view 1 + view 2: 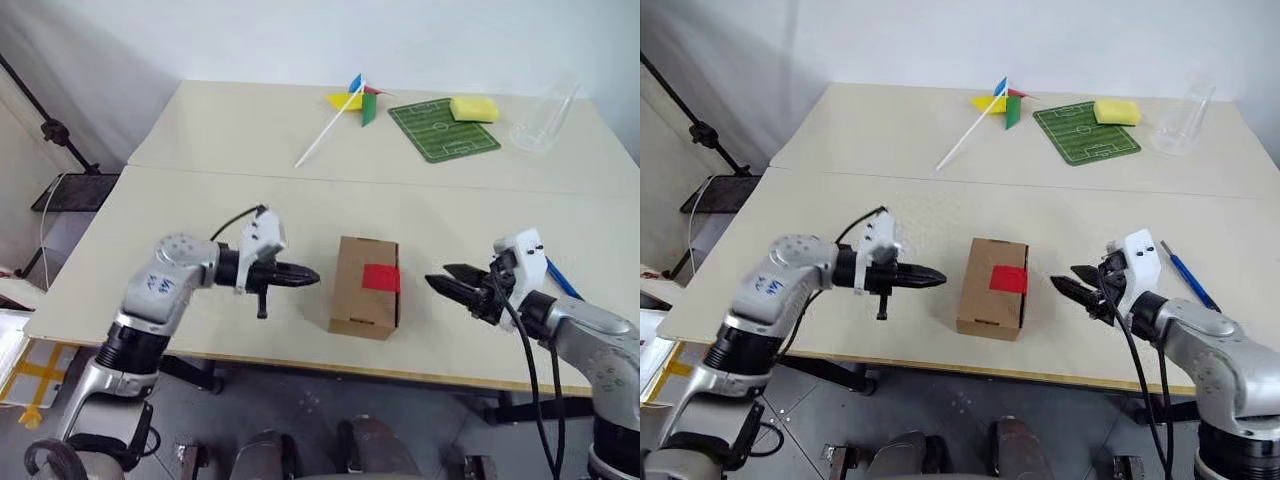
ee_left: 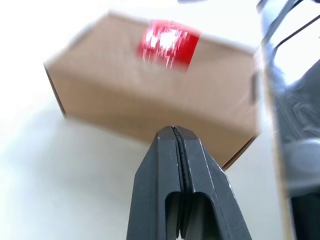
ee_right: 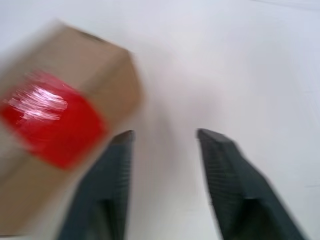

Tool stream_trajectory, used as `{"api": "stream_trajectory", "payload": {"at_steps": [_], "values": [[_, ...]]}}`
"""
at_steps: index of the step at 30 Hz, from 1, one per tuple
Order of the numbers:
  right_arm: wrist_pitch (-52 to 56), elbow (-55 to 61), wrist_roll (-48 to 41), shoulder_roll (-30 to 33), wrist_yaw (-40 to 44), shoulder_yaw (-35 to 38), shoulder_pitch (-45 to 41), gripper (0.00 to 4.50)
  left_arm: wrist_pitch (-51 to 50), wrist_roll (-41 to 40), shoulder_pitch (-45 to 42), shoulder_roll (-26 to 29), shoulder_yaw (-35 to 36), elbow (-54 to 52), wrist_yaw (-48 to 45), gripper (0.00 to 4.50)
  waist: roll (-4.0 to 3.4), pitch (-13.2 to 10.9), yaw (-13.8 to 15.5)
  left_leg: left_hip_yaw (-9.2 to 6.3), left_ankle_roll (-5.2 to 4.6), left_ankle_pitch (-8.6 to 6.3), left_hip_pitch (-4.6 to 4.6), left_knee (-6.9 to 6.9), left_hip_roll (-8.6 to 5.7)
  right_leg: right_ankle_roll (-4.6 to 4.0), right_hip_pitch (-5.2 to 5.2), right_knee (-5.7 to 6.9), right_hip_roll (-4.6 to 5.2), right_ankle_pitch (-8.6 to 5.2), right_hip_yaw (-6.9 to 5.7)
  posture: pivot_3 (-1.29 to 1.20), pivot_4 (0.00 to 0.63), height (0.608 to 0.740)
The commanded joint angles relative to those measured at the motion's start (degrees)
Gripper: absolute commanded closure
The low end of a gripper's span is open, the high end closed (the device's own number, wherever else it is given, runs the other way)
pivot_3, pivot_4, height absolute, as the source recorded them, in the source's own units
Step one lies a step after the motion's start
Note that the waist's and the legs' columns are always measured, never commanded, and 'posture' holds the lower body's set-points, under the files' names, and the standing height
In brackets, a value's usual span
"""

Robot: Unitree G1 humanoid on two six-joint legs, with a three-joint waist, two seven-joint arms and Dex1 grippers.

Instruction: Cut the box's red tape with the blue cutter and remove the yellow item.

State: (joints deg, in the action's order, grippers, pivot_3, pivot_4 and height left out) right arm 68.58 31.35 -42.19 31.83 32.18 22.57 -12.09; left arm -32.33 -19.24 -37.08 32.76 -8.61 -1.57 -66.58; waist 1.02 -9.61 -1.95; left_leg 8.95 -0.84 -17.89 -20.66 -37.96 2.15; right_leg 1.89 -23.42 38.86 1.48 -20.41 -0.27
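Note:
The brown cardboard box lies closed on the near table, with the red tape across its lid seam. My left gripper hovers just left of the box, shut and empty, pointing at its side; the left wrist view shows the box close ahead. My right gripper hangs right of the box, open with nothing between its fingers, and the tape is near. The blue cutter lies on the table behind my right hand. The yellow item is in view.
On the far table lie a multicoloured pinwheel, a green football-field mat with a yellow sponge, and a clear plastic cup. The table's front edge runs just below the box.

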Motion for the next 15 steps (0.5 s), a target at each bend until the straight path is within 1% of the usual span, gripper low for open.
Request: {"api": "stream_trajectory", "payload": {"at_steps": [1, 3, 5, 8, 11, 15], "values": [[5.80, 1.03, -6.03, -2.45, -4.83, 2.40, -4.69, 0.69, 2.83, -0.02, -2.70, -3.62, -1.18, 2.00, 0.95, 4.50, 0.00, 0.00, 0.11, 0.00, -0.01, 0.00, -0.02, 0.00, -0.02, 0.00, -0.01, -0.01, 0.02, 0.00, 0.00, 0.00, 0.150, 0.740], [6.70, 0.35, -5.56, -2.36, -6.52, 0.62, -5.78, 0.01, 5.47, 2.02, -3.98, -6.12, -2.83, 4.66, 2.18, 4.50, 0.00, 0.00, 0.23, 0.00, -0.03, -0.02, -0.04, 0.00, -0.04, 0.00, -0.01, -0.06, 0.03, 0.00, 0.00, 0.00, 0.150, 0.740], [6.34, -0.42, -4.04, -1.88, -7.82, -1.51, -5.94, 0.01, 8.52, 4.54, -5.07, -8.31, -4.30, 7.79, 3.98, 4.50, 0.00, 0.00, 0.36, -0.02, -0.07, -0.04, -0.14, 0.00, -0.04, 0.00, -0.06, -0.15, 0.01, 0.00, -0.03, 0.00, 0.150, 0.740], [2.38, -3.08, 1.11, -1.41, -10.56, -4.66, -5.39, 0.01, 15.19, 10.71, -7.35, -13.08, -8.04, 14.99, 8.91, 4.50, 0.02, 0.01, 0.46, -0.04, -0.10, -0.05, -0.50, -0.05, -0.04, 0.01, -0.32, -0.21, 0.02, 0.00, -0.07, 0.00, 0.150, 0.740], [1.17, -3.60, 1.57, -1.09, -10.42, -5.50, -5.02, 0.01, 16.04, 11.92, -8.56, -17.08, -8.41, 18.03, 11.58, 4.50, 0.03, 0.01, 0.46, -0.04, -0.19, -0.09, -0.57, -0.09, -0.08, 0.02, -0.33, -0.27, 0.04, 0.01, -0.09, 0.00, 0.150, 0.740], [0.46, -4.05, 1.49, -1.17, -10.92, -5.65, -4.04, 0.01, 17.40, 15.31, -8.41, -17.08, -10.09, 19.70, 12.39, 4.50, 0.03, 0.01, 0.13, -0.04, -0.19, -0.09, -0.51, -0.05, -0.05, 0.03, -0.32, -0.27, 0.00, 0.01, -0.08, 0.00, 0.150, 0.740]]}}
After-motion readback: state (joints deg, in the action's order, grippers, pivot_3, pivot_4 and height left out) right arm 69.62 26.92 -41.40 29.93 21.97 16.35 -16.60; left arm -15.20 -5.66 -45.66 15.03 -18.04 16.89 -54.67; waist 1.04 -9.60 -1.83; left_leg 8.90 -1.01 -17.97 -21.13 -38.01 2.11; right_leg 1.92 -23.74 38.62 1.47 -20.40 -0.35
